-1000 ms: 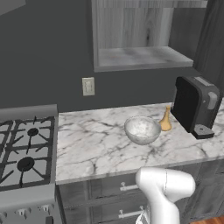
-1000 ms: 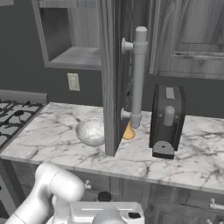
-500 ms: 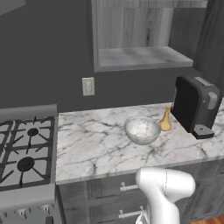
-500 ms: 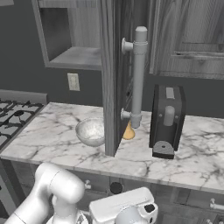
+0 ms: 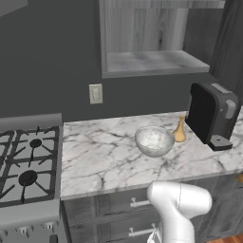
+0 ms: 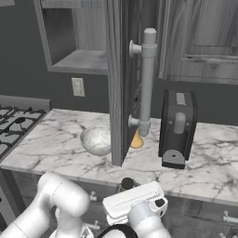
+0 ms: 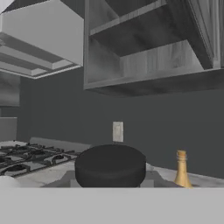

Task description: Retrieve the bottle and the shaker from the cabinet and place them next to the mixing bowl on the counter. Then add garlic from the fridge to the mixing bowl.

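The gripper [image 6: 125, 185] hung low before the counter [image 5: 109, 161] edge, clamped on the shaker [image 7: 110, 165], whose dark cap hid the fingers. Open marble lay left of the bowl [image 5: 154, 141]; the bottle [image 5: 179, 129] stood just beside its right, near the coffee machine [image 5: 211, 114]. The cabinet [image 5: 152, 40] door hid part of the bowl in the right base view.

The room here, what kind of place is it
A home kitchen, rendered rather than real: a gas stove beside a white marble counter, a grey wall cabinet above it, and a black coffee machine standing by a mixing bowl.
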Tool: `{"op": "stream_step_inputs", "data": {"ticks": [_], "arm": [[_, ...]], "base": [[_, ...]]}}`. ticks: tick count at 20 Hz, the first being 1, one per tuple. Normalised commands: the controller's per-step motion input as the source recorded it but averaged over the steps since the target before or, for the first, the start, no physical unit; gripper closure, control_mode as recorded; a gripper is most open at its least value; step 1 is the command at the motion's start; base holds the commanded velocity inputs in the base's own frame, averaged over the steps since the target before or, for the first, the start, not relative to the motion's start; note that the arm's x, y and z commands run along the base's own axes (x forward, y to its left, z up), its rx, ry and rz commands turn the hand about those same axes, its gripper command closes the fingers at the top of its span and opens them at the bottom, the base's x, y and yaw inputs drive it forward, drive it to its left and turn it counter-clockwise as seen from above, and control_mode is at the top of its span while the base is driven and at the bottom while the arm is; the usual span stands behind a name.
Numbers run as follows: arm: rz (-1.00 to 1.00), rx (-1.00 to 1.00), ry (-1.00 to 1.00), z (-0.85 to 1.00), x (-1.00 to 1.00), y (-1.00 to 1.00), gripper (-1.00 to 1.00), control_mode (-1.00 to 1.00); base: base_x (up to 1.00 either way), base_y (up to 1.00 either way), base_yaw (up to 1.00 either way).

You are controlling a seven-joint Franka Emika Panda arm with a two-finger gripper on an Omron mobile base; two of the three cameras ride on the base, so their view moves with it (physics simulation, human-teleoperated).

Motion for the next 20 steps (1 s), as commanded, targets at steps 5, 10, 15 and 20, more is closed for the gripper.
{"op": "stream_step_inputs", "data": {"ticks": [5,10,15,20], "arm": [[0.01,0.0,-0.01,0.0,0.5,-0.01,1.0,-1.0],[0.06,0.0,0.0,0.0,0.39,-0.1,1.0,-1.0],[0.07,0.0,0.0,-0.19,0.4,0.0,1.0,-1.0],[0.05,0.0,0.0,-0.38,0.35,0.0,1.0,-1.0]], "base": [[0.0,0.0,0.0],[0.0,0.0,0.0],[0.0,0.0,0.0],[0.0,0.0,0.0]]}}
